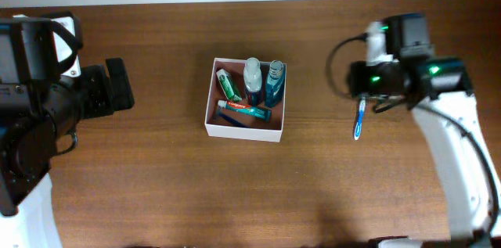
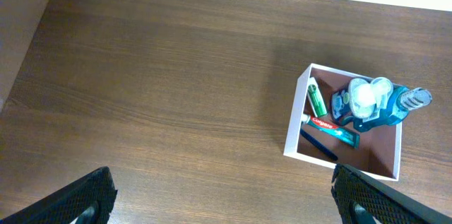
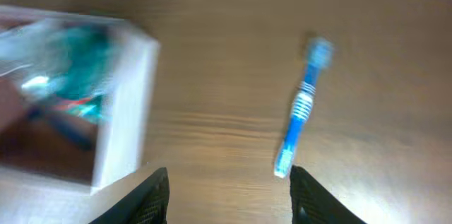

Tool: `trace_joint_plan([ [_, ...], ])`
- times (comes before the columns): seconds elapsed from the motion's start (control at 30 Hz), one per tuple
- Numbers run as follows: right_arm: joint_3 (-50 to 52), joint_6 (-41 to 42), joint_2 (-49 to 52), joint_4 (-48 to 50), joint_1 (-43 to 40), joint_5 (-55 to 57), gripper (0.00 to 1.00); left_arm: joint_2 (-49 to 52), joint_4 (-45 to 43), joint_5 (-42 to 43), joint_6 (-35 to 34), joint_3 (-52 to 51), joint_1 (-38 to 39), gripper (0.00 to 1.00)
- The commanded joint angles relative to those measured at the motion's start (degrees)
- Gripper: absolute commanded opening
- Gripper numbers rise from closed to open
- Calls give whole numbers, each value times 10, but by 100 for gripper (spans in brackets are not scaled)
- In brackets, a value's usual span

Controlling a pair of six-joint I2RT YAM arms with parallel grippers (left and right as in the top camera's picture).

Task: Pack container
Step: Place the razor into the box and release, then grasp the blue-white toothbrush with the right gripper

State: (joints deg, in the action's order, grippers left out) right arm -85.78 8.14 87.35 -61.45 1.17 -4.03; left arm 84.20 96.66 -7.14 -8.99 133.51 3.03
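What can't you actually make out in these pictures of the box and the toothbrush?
Right wrist view: blur smears everything in the container; nothing inside is identifiable.
Overhead: the right arm covers its own jaws, so their gap from the toothbrush is hidden.
Overhead and left wrist: the dark blue item by the toothpaste tube is too small to name.

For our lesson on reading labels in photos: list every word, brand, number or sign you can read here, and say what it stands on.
"Colgate": white letters on the red end of the toothpaste tube in the container, barely legible.
Green tube, clear bottle, blue bottle: print too small to read.
Toothbrush on the table: no text visible; it is blurred in the right wrist view.
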Motion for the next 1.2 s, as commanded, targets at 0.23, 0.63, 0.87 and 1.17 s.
trace_joint_plan([
  [0.23,71,64,176,75,-113,0,44,-7,0,-4,1,4,-2,100],
  [0.63,71,64,295,154,-87,2,34,-7,0,-4,1,4,-2,99],
  [0.87,71,66,318,165,-86,23,18,-7,0,-4,1,4,-2,99],
  [1.17,53,65,269,95,-78,26,4,-7,0,-4,1,4,-2,99],
])
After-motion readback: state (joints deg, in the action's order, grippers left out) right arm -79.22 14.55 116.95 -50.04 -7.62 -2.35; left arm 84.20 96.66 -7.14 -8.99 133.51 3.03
